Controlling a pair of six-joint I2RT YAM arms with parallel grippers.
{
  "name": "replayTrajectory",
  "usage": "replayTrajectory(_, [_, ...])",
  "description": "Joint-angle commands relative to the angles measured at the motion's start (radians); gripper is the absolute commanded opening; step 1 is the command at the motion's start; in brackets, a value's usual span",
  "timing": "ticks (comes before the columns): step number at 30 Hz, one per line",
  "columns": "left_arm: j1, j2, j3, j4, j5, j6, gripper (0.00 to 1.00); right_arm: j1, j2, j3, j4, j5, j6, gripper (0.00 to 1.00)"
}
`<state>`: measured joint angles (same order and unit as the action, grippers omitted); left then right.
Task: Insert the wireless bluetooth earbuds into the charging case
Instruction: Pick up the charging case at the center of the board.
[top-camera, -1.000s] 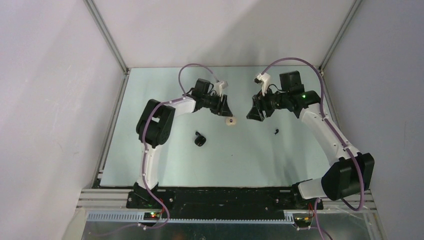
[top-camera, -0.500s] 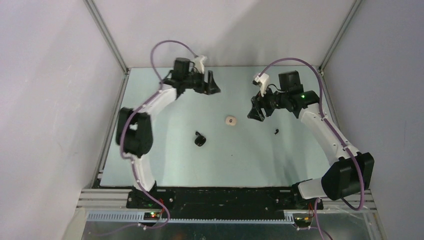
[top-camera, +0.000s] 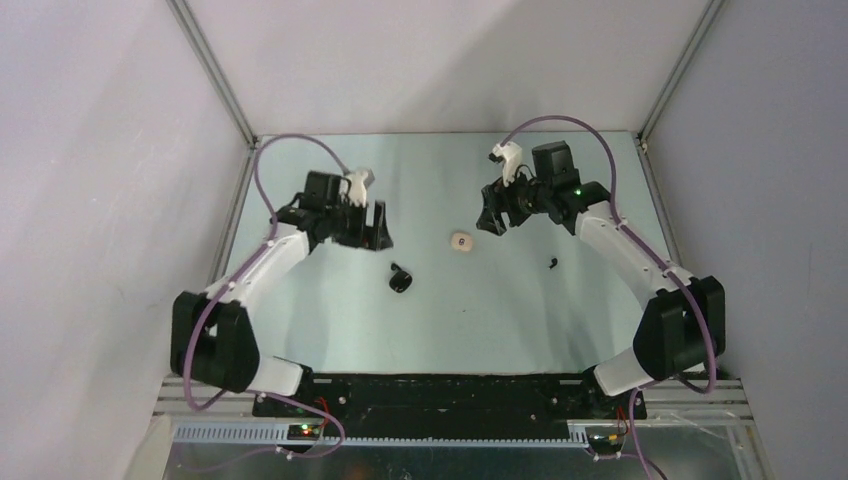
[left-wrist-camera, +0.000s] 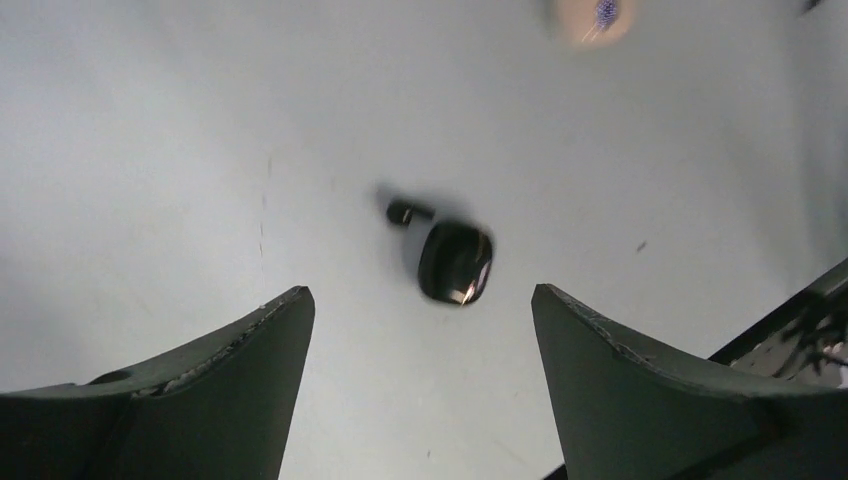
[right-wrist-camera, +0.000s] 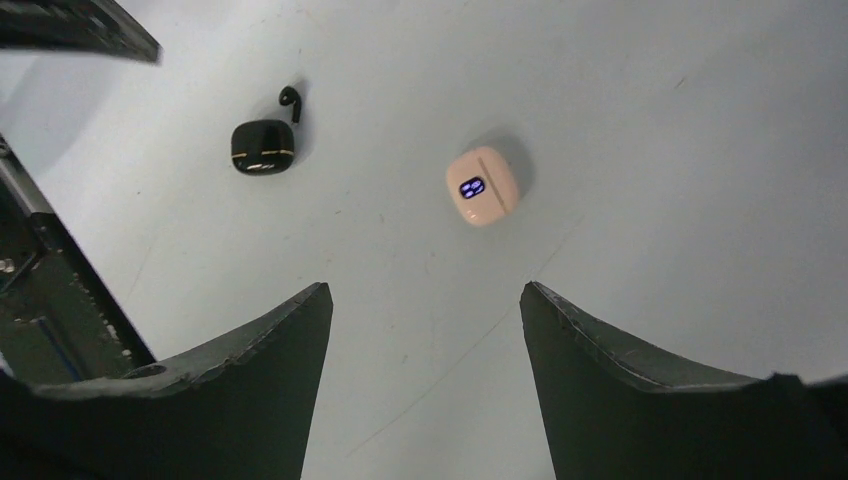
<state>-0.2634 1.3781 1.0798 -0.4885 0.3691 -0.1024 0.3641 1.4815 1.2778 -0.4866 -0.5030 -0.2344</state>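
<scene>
A closed cream charging case (top-camera: 460, 241) with a lit indicator lies at the table's middle, also showing in the right wrist view (right-wrist-camera: 483, 186). A closed black case (top-camera: 401, 283) lies nearer and to the left, with a black earbud (top-camera: 397, 267) just behind it. Another black earbud (top-camera: 553, 264) lies alone to the right. My left gripper (top-camera: 372, 230) hangs open and empty above the table, left of the black case (left-wrist-camera: 455, 262) and earbud (left-wrist-camera: 403, 212). My right gripper (top-camera: 490, 216) is open and empty, just right of and behind the cream case.
Grey walls and aluminium rails (top-camera: 215, 85) enclose the pale table on three sides. A black base plate (top-camera: 450, 390) holding both arms runs along the near edge. Purple cables loop above both wrists.
The left gripper opened off the cream case, leaving it on the table, swung to the back, then came forward-left beside the black case. The right gripper moved slightly left and opened wider.
</scene>
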Motion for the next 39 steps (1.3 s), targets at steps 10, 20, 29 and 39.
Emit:
replayTrajectory(10, [-0.168,0.256,0.007,-0.044,-0.172,0.07,0.81,-0.005,-0.096,-0.093,0.048,0.053,0.106,0.76])
replayTrajectory(20, [-0.297,0.335,0.022,-0.053,-0.313,0.079,0.8,-0.059,-0.123,-0.125,0.039,0.06,0.128,0.74])
replayTrajectory(29, [-0.335,0.408,0.039,-0.069,-0.324,0.095,0.61,-0.062,-0.12,-0.125,0.049,0.053,0.132,0.73])
replayTrajectory(39, [-0.324,0.331,0.047,-0.112,-0.146,0.201,0.34,-0.064,-0.159,-0.124,0.025,-0.061,0.021,0.72])
